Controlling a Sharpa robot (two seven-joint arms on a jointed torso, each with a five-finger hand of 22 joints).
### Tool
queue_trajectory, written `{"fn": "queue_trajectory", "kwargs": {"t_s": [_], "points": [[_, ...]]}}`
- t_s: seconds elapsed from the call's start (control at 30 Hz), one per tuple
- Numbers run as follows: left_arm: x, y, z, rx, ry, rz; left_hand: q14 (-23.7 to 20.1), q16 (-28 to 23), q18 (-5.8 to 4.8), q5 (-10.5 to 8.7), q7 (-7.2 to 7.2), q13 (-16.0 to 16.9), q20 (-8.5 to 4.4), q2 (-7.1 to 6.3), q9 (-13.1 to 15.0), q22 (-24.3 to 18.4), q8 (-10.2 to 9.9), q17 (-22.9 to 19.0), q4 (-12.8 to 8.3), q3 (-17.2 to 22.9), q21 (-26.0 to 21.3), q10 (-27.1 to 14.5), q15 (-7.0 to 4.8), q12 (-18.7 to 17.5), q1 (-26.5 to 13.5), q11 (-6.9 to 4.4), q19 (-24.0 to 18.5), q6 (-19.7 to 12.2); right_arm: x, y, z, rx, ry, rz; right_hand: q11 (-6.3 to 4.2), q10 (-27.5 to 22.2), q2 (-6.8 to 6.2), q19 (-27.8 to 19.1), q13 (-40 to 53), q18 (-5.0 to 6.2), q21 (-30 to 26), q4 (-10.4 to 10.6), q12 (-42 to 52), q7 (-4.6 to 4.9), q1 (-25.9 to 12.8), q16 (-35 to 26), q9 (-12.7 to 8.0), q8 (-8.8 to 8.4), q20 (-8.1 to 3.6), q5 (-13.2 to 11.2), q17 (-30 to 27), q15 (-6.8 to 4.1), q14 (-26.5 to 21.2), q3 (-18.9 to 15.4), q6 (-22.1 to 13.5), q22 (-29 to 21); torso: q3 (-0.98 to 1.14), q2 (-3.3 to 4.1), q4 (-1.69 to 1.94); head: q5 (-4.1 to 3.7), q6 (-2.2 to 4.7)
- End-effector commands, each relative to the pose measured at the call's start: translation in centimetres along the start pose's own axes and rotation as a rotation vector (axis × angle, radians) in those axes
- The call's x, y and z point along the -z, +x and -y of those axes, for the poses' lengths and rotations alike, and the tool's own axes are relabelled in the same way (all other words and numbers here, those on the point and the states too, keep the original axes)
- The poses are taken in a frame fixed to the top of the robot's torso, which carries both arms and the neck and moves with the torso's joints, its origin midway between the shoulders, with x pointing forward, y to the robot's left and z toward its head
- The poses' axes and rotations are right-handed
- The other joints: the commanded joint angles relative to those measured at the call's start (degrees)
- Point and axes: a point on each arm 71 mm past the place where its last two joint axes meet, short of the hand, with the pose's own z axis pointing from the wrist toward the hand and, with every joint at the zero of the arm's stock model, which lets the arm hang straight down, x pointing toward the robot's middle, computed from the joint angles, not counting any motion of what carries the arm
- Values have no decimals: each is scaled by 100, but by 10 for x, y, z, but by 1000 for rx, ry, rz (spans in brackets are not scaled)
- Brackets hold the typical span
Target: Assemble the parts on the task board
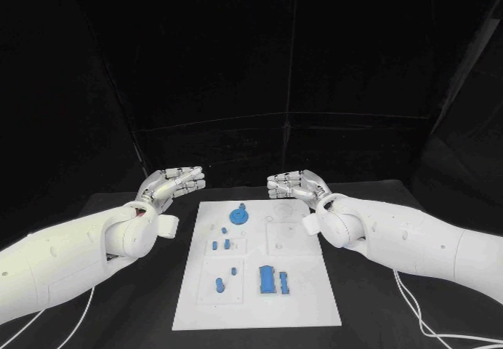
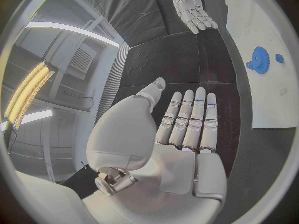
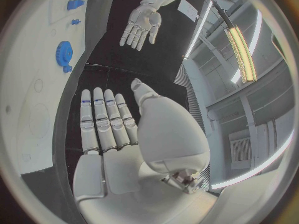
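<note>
The white task board lies in the middle of the black table. A round blue gear sits near its far end, also seen as the gear and the gear. Small blue pegs lie mid-board, and longer blue blocks lie toward the near end. My left hand hovers off the board's far left corner, fingers straight and holding nothing. My right hand hovers above the board's far right corner, likewise flat and empty.
Black table surrounds the board on all sides. White cables trail from both arms along the near edge. Dark curtains stand behind the table.
</note>
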Motion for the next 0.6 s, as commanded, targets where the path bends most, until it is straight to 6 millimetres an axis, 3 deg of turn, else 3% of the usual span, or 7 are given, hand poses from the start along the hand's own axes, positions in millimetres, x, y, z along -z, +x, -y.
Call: {"fn": "queue_trajectory", "kwargs": {"t_s": [0.03, 0.13, 0.17, 0.27, 0.3, 0.4, 0.6], "points": [[1, 3, 1, -4, 6, 8, -1355, -507, -289, -531, -287, -221, -434, 160, -233, -459, -243, -442, -52, -388, -265, -1523, -254, -212, -2056, -284, -1132, -1500, 2, 0, -3, -2, -8, 18, -245, -1646, 119, -1251, -246, -309, -524, -184, -211, -321, -2313, -218, -223, -228, -398, -293, -248, -211, -1604, -233, -1466, -279, -10, -26, -40, 61, 16], [5, 8, 0, -11, 8, 28, -1742, -651, -379, -531, -370, -221, -560, 160, -233, -590, -243, -442, -52, -499, -265, -1959, -326, -272, -2645, -365, -1455, -1927, 6, 3, -5, -17, -19, 49, -316, -2121, 119, -1613, -246, -402, -676, -590, -273, -412, -2978, -282, -288, -228, -512, -380, -319, -272, -2067, -303, -1890, -279, -26, -77, -107, 195, 62], [6, 11, -1, -14, 9, 35, -1851, -693, -379, -531, -393, -221, -596, 160, -233, -626, -243, -442, -52, -531, -265, -2082, -346, -685, -2811, -387, -1546, -2049, 8, 4, -7, -23, -23, 61, -335, -2253, 119, -1713, -246, -403, -716, -590, -686, -437, -3162, -300, -306, -228, -544, -404, -340, -684, -2197, -319, -2007, -279, -32, -95, -132, 245, 79], [13, 20, -3, -26, 13, 68, -2172, -808, -440, -531, -463, -221, -699, 160, -233, -734, -243, -442, -52, -620, -265, -2440, -407, -685, -3295, -456, -1814, -2403, 17, 8, -11, -46, -37, 111, -393, -2639, 119, -2004, -246, -464, -840, -590, -686, -513, -3703, -705, -724, -228, -638, -471, -398, -684, -2571, -752, -2350, -279, -47, -144, -197, 375, 124], [15, 23, -3, -31, 15, 79, -2259, -843, -440, -531, -481, -221, -727, 160, -233, -765, -243, -442, -52, -646, -265, -2539, -821, -685, -3427, -472, -1886, -2500, 20, 9, -13, -53, -41, 128, -794, -2744, 119, -2084, -246, -498, -873, -590, -686, -533, -3851, -705, -724, -228, -665, -490, -806, -684, -2673, -752, -2445, -279, -49, -153, -209, 399, 133], [23, 33, -4, -46, 21, 118, -2507, -936, -501, -531, -933, -221, -807, 160, -233, -847, -243, -442, -52, -716, -265, -2820, -821, -685, -3806, -918, -2095, -2776, 31, 14, -18, -76, -50, 186, -794, -3041, 119, -2310, -246, -526, -968, -590, -686, -591, -4268, -705, -724, -228, -735, -544, -806, -684, -2963, -752, -2709, -279, -54, -168, -230, 440, 147], [41, 53, -2, -77, 37, 194, -2922, -1087, -966, -531, -933, -221, -939, 160, -233, -988, -243, -442, -52, -832, -265, -3281, -821, -685, -4430, -918, -2440, -3230, 51, 22, -28, -106, -52, 282, -794, -3538, 119, -2688, -246, -589, -1127, -590, -686, -1039, -4966, -705, -724, -228, -855, -954, -806, -684, -3446, -752, -3151, -279, -54, -169, -231, 442, 148]]}}
